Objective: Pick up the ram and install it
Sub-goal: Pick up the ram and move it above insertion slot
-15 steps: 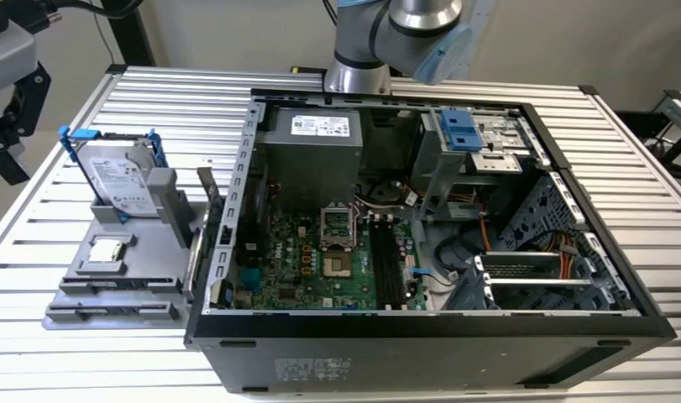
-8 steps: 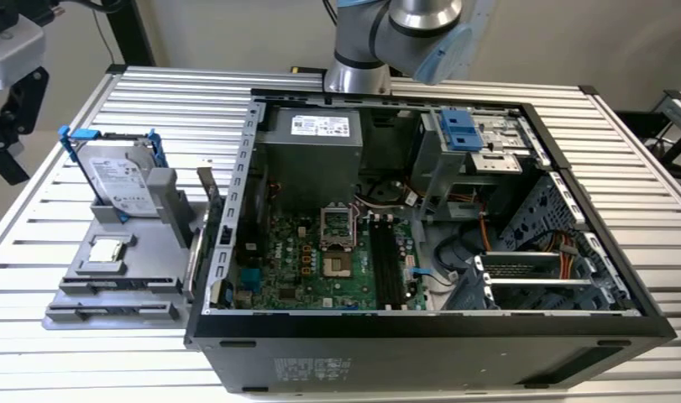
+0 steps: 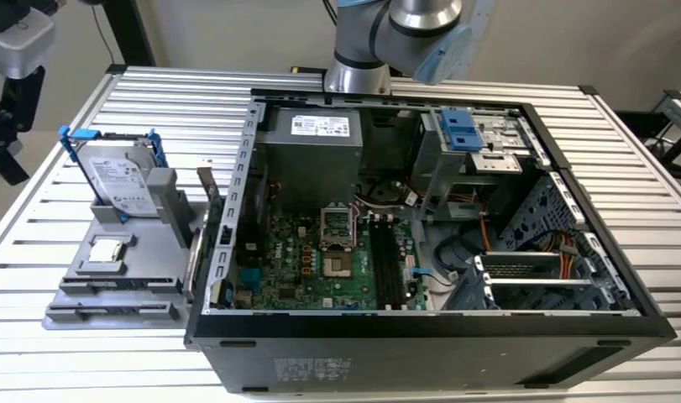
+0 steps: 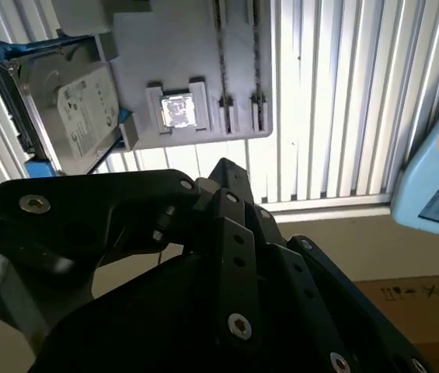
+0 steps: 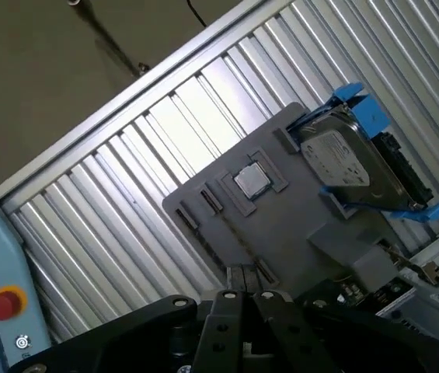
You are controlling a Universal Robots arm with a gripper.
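The black linkage gripper [image 5: 244, 299], fingers drawn together on nothing, hangs well clear of the grey slotted fixture tray [image 3: 155, 260] on the exterior view's left of the open computer case [image 3: 430, 326]; the ram cannot be told apart among that tray's long narrow slots [image 4: 221, 70].

light: bright, even | glare: table slats [image 4: 320, 93] blown white | shadow: inside case [image 3: 430, 332]

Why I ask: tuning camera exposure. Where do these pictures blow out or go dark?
Second wrist view: the slatted table blows out white. First wrist view: glare on it too. Exterior view: even light, shadow inside the computer case.
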